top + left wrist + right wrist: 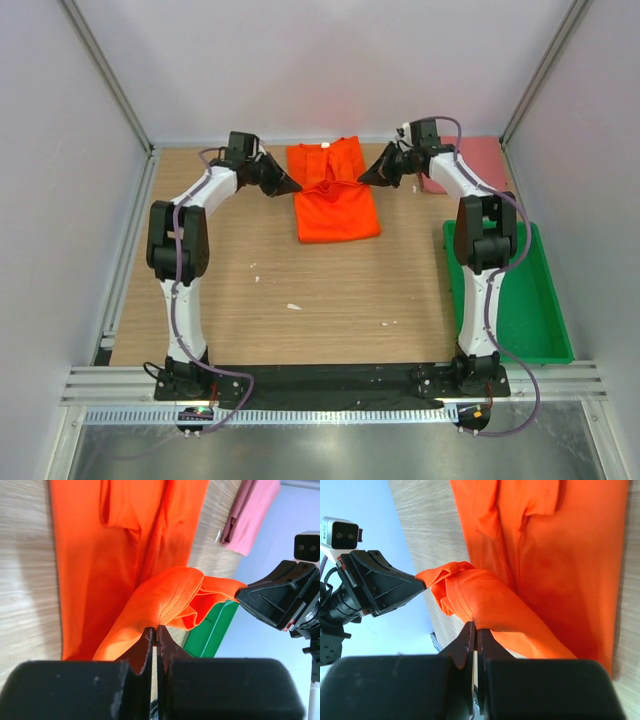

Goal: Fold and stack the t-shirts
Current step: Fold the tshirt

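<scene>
The bright orange t-shirt (335, 200) lies at the back middle of the table, partly folded. My left gripper (293, 186) is shut on its left edge, and my right gripper (363, 180) is shut on its right edge. Both hold a raised fold of orange cloth (170, 597) above the flat part; the same fold shows in the right wrist view (485, 602). In the left wrist view my left gripper (155, 629) pinches the hem. In the right wrist view my right gripper (475, 625) pinches it too. The dull pink-red t-shirt (478, 160) lies at the back right, behind the right arm.
A green plastic tray (525, 300) stands on the right side of the table, beside the right arm. White walls and metal frame posts close in the table at the back and sides. Small white scraps (293, 306) lie on the wood.
</scene>
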Controlling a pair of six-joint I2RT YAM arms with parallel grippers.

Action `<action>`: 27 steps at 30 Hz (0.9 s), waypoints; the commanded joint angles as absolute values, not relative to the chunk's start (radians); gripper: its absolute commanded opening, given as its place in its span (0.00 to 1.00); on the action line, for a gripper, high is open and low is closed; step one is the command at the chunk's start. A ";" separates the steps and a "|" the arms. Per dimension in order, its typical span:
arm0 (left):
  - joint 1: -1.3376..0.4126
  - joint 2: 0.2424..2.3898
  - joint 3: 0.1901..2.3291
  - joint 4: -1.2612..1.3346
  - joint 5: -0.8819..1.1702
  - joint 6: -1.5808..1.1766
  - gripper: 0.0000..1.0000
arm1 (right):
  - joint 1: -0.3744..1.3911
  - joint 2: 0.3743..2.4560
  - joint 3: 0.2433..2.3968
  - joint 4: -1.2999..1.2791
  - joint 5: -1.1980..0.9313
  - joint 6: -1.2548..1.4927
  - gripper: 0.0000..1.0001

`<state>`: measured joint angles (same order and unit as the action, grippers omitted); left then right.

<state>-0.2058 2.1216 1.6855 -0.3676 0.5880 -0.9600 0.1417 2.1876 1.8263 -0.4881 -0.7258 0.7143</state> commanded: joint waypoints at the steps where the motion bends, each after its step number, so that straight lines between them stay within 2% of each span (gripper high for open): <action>1: -0.190 2.173 1.741 -0.385 0.601 -0.940 0.00 | 0.137 2.233 1.885 -0.485 -0.750 0.735 0.01; 3: -0.186 2.206 1.784 -0.406 0.603 -0.931 0.02 | 0.133 2.272 1.896 -0.463 -0.750 0.750 0.01; 5: -0.184 2.256 1.813 -0.408 0.612 -0.920 0.09 | 0.130 2.304 1.925 -0.453 -0.749 0.756 0.01; 7: -0.184 2.289 1.868 -0.423 0.612 -0.890 0.15 | 0.127 2.353 1.962 -0.437 -0.747 0.764 0.08; 9: -0.181 2.338 1.946 -0.477 0.588 -0.852 0.27 | 0.124 2.387 2.014 -0.408 -0.753 0.773 0.19; 11: -0.178 2.364 2.030 -0.564 0.525 -0.781 0.37 | 0.115 2.437 2.071 -0.432 -0.733 0.758 0.24; 12: -0.176 2.361 2.048 -0.580 0.502 -0.757 0.51 | 0.112 2.451 2.133 -0.451 -0.723 0.746 0.32; 13: -0.175 2.353 2.060 -0.590 0.471 -0.712 0.55 | 0.107 2.466 2.163 -0.501 -0.710 0.717 0.37; 14: -0.175 2.330 2.081 -0.626 0.427 -0.684 0.60 | 0.098 2.470 2.190 -0.529 -0.695 0.701 0.46; 16: -0.169 2.300 2.094 -0.663 0.376 -0.641 0.63 | 0.089 2.461 2.238 -0.615 -0.661 0.632 0.50; 18: -0.169 2.228 2.053 -0.686 0.327 -0.582 0.74 | 0.075 2.421 2.240 -0.681 -0.611 0.569 0.55; 19: -0.169 2.200 2.027 -0.686 0.333 -0.568 0.75 | 0.074 2.399 2.226 -0.734 -0.597 0.508 0.58; 20: -0.169 2.177 1.966 -0.686 0.353 -0.552 0.75 | 0.071 2.357 2.206 -0.761 -0.583 0.477 0.69; 22: -0.170 2.109 1.884 -0.686 0.451 -0.551 0.75 | 0.072 2.294 2.088 -0.796 -0.566 0.410 0.71; 23: -0.176 2.088 1.779 -0.658 0.486 -0.558 0.75 | 0.074 2.220 2.024 -0.784 -0.572 0.404 0.72; 24: -0.184 2.030 1.717 -0.632 0.514 -0.561 0.75 | 0.072 2.182 1.890 -0.769 -0.572 0.396 0.72; 27: -0.231 1.925 1.484 -0.485 0.578 -0.578 0.75 | 0.074 2.040 1.611 -0.581 -0.601 0.400 0.72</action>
